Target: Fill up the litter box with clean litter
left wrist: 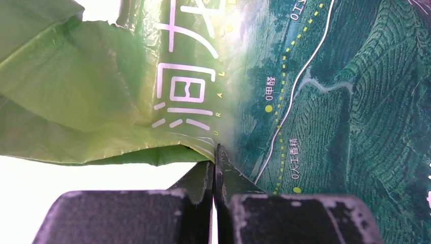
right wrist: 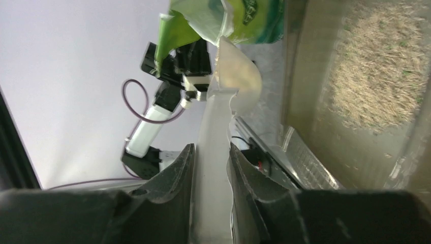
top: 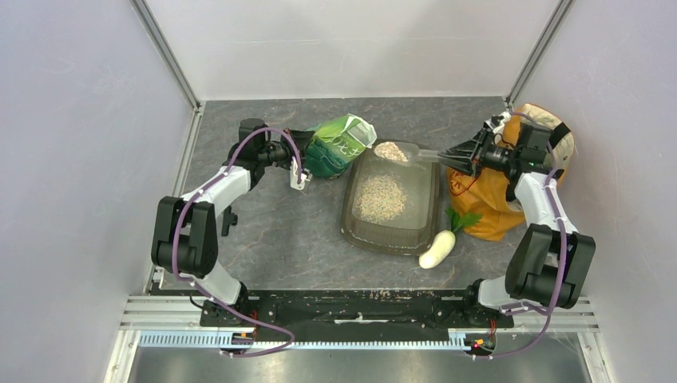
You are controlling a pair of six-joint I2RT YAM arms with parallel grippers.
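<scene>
Litter [top: 380,197] covers part of the litter box [top: 349,214] floor; my right hand [top: 459,156] grips a loaded scoop [top: 411,154] over its far rim, my left hand [top: 303,164] pinching the green bag [top: 342,142] just beside.

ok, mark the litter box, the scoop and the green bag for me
litter box [top: 389,245], top external view, on the near rim.
scoop [top: 417,155], top external view, where the bowl meets the handle.
green bag [top: 342,145], top external view, middle of the printed front.
</scene>
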